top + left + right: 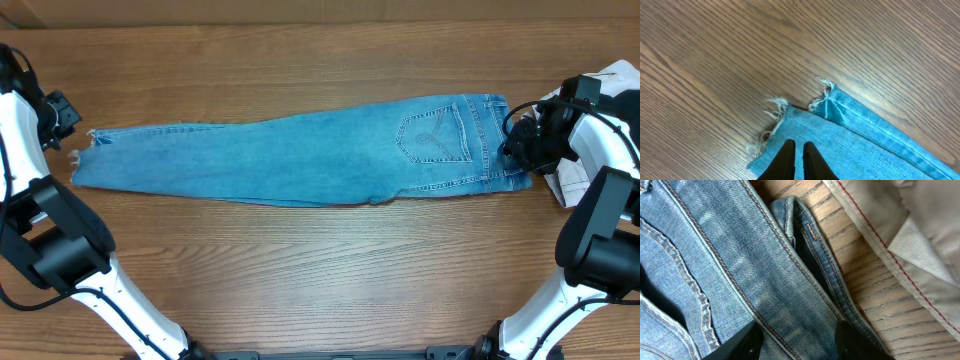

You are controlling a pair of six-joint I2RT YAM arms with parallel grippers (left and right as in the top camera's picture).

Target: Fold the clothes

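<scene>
The clothes, long light-blue jeans [300,155], lie flat across the table, folded lengthwise. Their frayed hems [775,107] point left and the stitched back pocket [435,135] is toward the right. My left gripper [799,145] hovers well above the table beside the hem. Its fingertips stand a sliver apart with nothing between them. In the overhead view this gripper [68,122] sits off the jeans' left end. My right gripper [799,342] is open at the waist end [512,145]. Its fingers [747,340] straddle the waistband [805,300], which lies flat beneath them.
An off-white garment with red stitching [900,225] is bunched at the right table edge [575,185], right behind my right arm and close to the waistband area. Bare wooden tabletop [320,270] runs in front of and behind the jeans.
</scene>
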